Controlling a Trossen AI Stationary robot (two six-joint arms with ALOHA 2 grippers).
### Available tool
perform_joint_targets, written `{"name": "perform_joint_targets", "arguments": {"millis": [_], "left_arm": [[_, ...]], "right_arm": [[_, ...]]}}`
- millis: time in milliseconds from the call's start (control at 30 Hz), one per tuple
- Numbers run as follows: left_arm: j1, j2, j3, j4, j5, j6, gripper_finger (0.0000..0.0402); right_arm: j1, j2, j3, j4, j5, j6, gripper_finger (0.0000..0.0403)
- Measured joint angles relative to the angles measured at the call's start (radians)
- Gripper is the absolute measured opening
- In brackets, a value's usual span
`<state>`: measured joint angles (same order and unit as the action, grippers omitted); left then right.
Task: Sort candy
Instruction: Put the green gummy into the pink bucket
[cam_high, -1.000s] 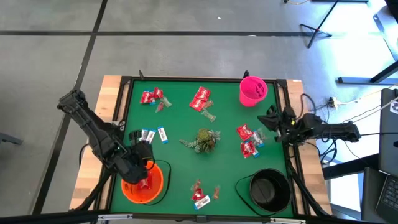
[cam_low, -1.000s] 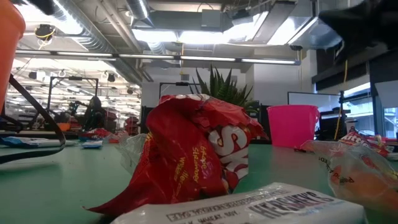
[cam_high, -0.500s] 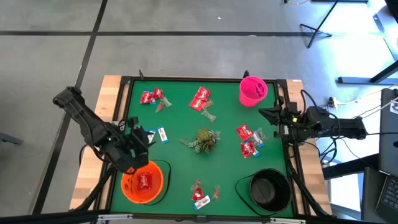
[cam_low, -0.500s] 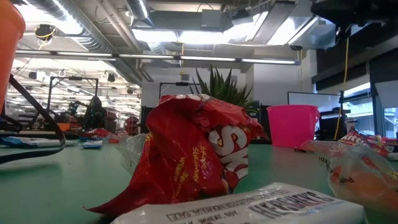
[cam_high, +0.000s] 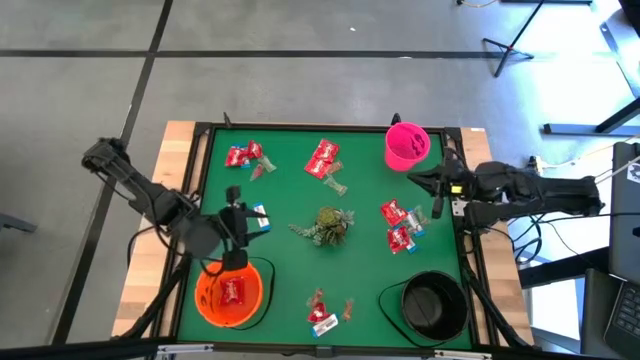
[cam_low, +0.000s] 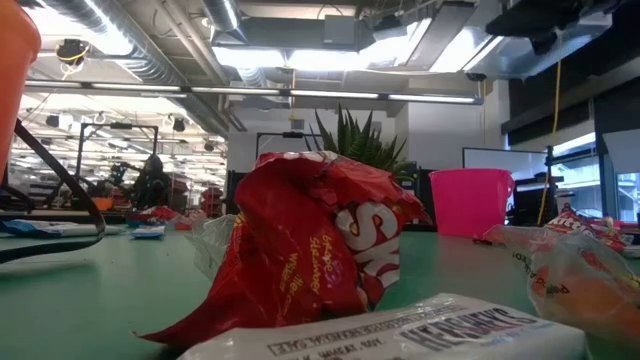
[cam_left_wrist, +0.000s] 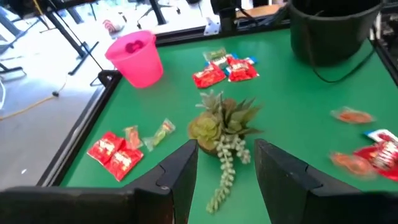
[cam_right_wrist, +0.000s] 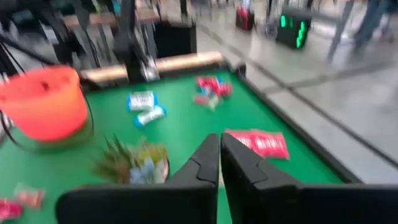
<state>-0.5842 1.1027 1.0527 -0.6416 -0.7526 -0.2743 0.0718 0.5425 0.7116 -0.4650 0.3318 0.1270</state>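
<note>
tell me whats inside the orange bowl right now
One red candy packet lies on the bottom of the orange bowl. The left hand hangs over the bowl's far rim and covers a strip there, so anything under it cannot be seen.

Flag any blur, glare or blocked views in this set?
Right wrist view: motion-smeared throughout, orange bowl and candy soft. Left wrist view: mostly sharp, but the red packets near the black bowl are smeared. Low view: a close red packet stands mid-frame and hides the middle of the table; ceiling lights blow out. High view: clean, even light.
</note>
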Motion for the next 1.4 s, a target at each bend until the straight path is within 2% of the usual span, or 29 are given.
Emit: {"name": "perform_joint_targets", "arguments": {"millis": [100, 200, 333, 433, 600, 800, 1200, 1300, 1400], "left_arm": [[0.052, -0.038, -0.063, 0.098, 0.025, 0.055, 0.0149], [0.107, -0.09, -0.129, 0.215, 0.092, 0.118, 0.0149], [0.18, -0.156, -0.218, 0.393, 0.202, 0.204, 0.0149], [0.235, -0.187, -0.261, 0.48, 0.246, 0.25, 0.0149], [0.31, -0.193, -0.294, 0.536, 0.273, 0.297, 0.0149], [0.378, -0.187, -0.298, 0.596, 0.406, 0.336, 0.0149], [0.416, -0.187, -0.298, 0.608, 0.455, 0.333, 0.0149], [0.407, -0.187, -0.298, 0.606, 0.49, 0.316, 0.0149], [0.395, -0.187, -0.298, 0.605, 0.509, 0.309, 0.0149]], "right_arm": [[0.0, 0.039, 0.066, -0.159, 0.024, 0.057, 0.0041], [0.0, 0.064, 0.104, -0.28, 0.025, 0.124, 0.007], [0.0, 0.077, 0.113, -0.398, 0.024, 0.239, 0.0108], [0.0, 0.088, 0.113, -0.492, 0.024, 0.353, 0.0128], [0.0, 0.114, 0.113, -0.636, 0.024, 0.553, 0.0138], [0.0, 0.19, 0.113, -0.747, 0.013, 0.688, 0.0138], [0.0, 0.51, 0.112, -0.805, 0.016, 0.733, 0.0138], [0.0, 0.54, 0.095, -0.792, 0.019, 0.733, 0.0138], [0.0, 0.53, 0.04, -0.704, 0.001, 0.74, 0.0138]]}}
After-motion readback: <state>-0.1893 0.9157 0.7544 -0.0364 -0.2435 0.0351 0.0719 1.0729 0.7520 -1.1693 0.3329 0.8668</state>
